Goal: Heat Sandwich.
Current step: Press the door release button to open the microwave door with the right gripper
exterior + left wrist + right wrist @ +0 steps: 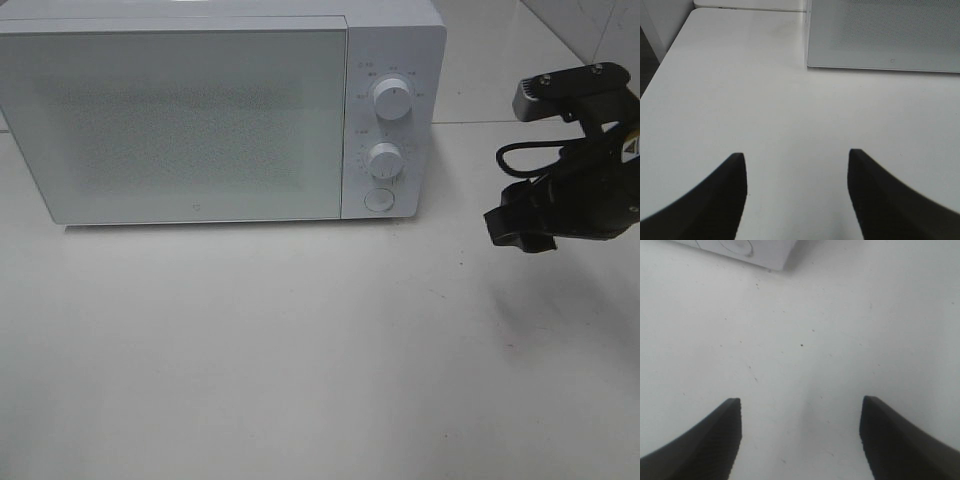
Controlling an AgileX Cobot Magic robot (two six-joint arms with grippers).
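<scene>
Ahead of left claw (796, 156) | microwave (885, 35) is found shut | left claw and right claw (800, 402) are held wide, empty, over worktop (300, 350) | sandwich unseen, possibly shut inside.

Rt arm (575, 190), right of the microwave (200, 120): all matte black, blocky housings. Top bracket (575, 85) has a grey ribbed end on the side nearest the microwave, plus two small silver screws (546, 77). Thin black cable (501, 160) loops out toward the microwave. Small yellow-white label (632, 148) on the far side, unreadable. Rt tool (801, 399): two black fingers (705, 445), curved, tapering to tips, fine ribbed texture. L tool (796, 153): same shape & colour, smoother-looking.
</scene>
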